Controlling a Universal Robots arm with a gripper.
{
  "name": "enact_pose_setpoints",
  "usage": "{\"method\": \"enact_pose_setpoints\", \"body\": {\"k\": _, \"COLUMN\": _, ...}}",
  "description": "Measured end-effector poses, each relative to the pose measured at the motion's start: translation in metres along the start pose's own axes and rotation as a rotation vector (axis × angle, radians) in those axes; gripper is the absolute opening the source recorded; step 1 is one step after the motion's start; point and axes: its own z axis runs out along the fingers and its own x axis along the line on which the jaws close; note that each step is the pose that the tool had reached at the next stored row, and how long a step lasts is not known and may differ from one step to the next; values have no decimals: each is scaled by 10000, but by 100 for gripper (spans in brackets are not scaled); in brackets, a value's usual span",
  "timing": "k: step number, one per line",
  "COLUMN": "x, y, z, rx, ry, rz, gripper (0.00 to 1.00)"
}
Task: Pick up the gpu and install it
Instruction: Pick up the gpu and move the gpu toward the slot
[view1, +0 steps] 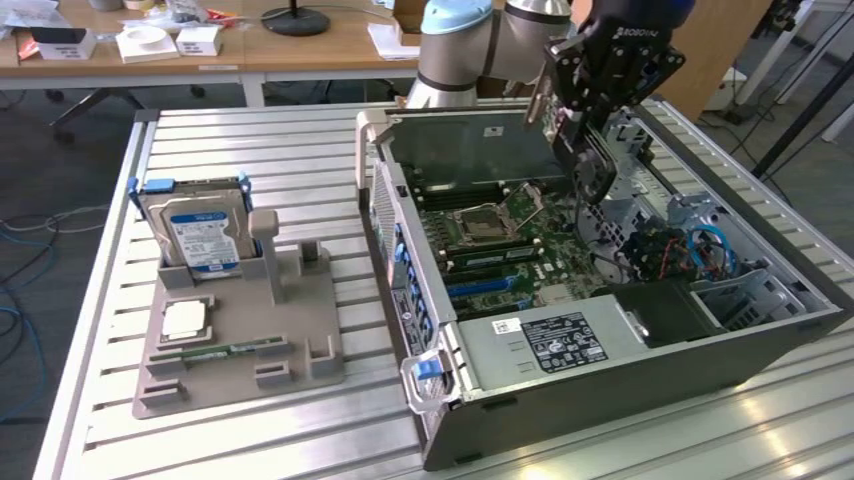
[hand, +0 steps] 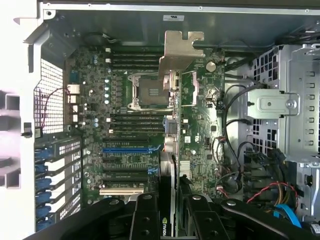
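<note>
The gpu (view1: 591, 170), a thin dark card, hangs on edge above the open computer case (view1: 587, 400), over the green motherboard (view1: 505, 240). My gripper (view1: 587, 122) is shut on the card's upper part. In the wrist view the gpu (hand: 170, 165) appears edge-on between my black fingers (hand: 145, 220), with its silver metal bracket (hand: 180, 52) at the far end over the processor socket (hand: 150, 92). The blue expansion slots (hand: 127, 149) lie on the board beside the card's line.
A grey holder tray (view1: 240, 330) on the exterior view's left carries a silver hard drive (view1: 200, 235), a processor chip (view1: 184, 320) and a green memory stick (view1: 220, 351). Drive cages and cables (view1: 694, 250) fill the case's right side. The power supply (view1: 561, 340) sits at the front.
</note>
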Motion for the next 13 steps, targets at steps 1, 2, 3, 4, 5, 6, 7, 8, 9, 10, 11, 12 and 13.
{"method": "enact_pose_setpoints", "body": {"k": 1, "x": -1, "y": -1, "z": 15, "rx": -2, "ry": 0, "rz": -1, "gripper": 26}}
{"method": "enact_pose_setpoints", "body": {"k": 2, "x": -2, "y": -2, "z": 32, "rx": -5, "ry": 0, "rz": -4, "gripper": 26}}
{"method": "enact_pose_setpoints", "body": {"k": 3, "x": -2, "y": -2, "z": 46, "rx": -7, "ry": 1, "rz": -6, "gripper": 26}}
{"method": "enact_pose_setpoints", "body": {"k": 4, "x": -3, "y": -2, "z": 58, "rx": -8, "ry": 2, "rz": -7, "gripper": 26}}
{"method": "enact_pose_setpoints", "body": {"k": 5, "x": -5, "y": -2, "z": 66, "rx": -8, "ry": 2, "rz": -12, "gripper": 26}}
{"method": "enact_pose_setpoints", "body": {"k": 6, "x": -8, "y": -3, "z": 72, "rx": -9, "ry": 5, "rz": -21, "gripper": 26}}
{"method": "enact_pose_setpoints", "body": {"k": 7, "x": -12, "y": -3, "z": 78, "rx": -9, "ry": 8, "rz": -37, "gripper": 26}}
{"method": "enact_pose_setpoints", "body": {"k": 8, "x": -15, "y": -4, "z": 85, "rx": -10, "ry": 14, "rz": -62, "gripper": 26}}
{"method": "enact_pose_setpoints", "body": {"k": 9, "x": -18, "y": -4, "z": 93, "rx": -10, "ry": 18, "rz": -92, "gripper": 26}}
{"method": "enact_pose_setpoints", "body": {"k": 10, "x": -19, "y": -4, "z": 99, "rx": -11, "ry": 19, "rz": -116, "gripper": 26}}
{"method": "enact_pose_setpoints", "body": {"k": 11, "x": -21, "y": -4, "z": 104, "rx": -10, "ry": 21, "rz": -136, "gripper": 26}}
{"method": "enact_pose_setpoints", "body": {"k": 12, "x": -23, "y": -5, "z": 109, "rx": -11, "ry": 22, "rz": -155, "gripper": 26}}
{"method": "enact_pose_setpoints", "body": {"k": 13, "x": -25, "y": -5, "z": 117, "rx": -12, "ry": 23, "rz": -174, "gripper": 26}}
